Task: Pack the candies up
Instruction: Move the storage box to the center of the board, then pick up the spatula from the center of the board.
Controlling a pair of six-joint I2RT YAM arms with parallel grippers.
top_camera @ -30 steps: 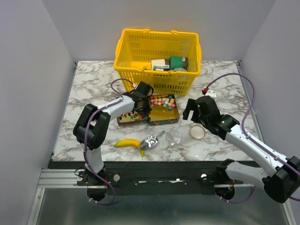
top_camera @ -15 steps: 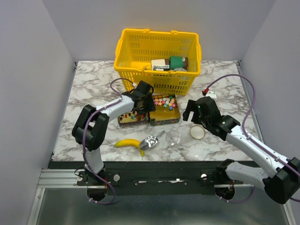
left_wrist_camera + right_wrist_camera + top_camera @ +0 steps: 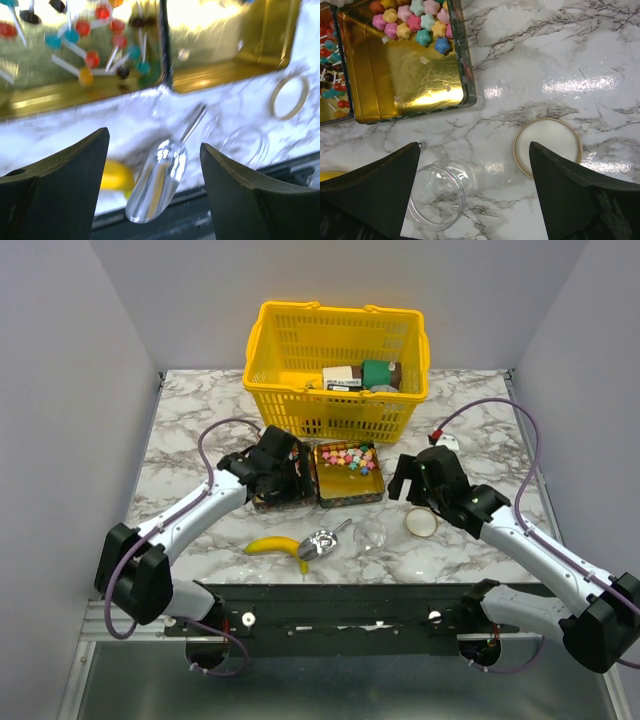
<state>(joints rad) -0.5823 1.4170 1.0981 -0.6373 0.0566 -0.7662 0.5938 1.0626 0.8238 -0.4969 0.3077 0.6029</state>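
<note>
Spanning the middle of the overhead view, a glossy white worktop (image 3: 190,420) veined in grey sits between plain matte grey walls (image 3: 60,390). A yellow lattice-plastic basket (image 3: 290,340) stands at upper centre. Just below it, a shiny gold rectangular tin (image 3: 415,75) holds the candies (image 3: 415,22), pastel star shapes heaped at its upper end. A clear round jar (image 3: 437,195) sits near a flat round lid (image 3: 548,147). A polished metal scoop (image 3: 160,180) lies by a curved banana (image 3: 275,546). Left claw (image 3: 152,145) and right claw (image 3: 474,147) both gape wide, holding nothing.
</note>
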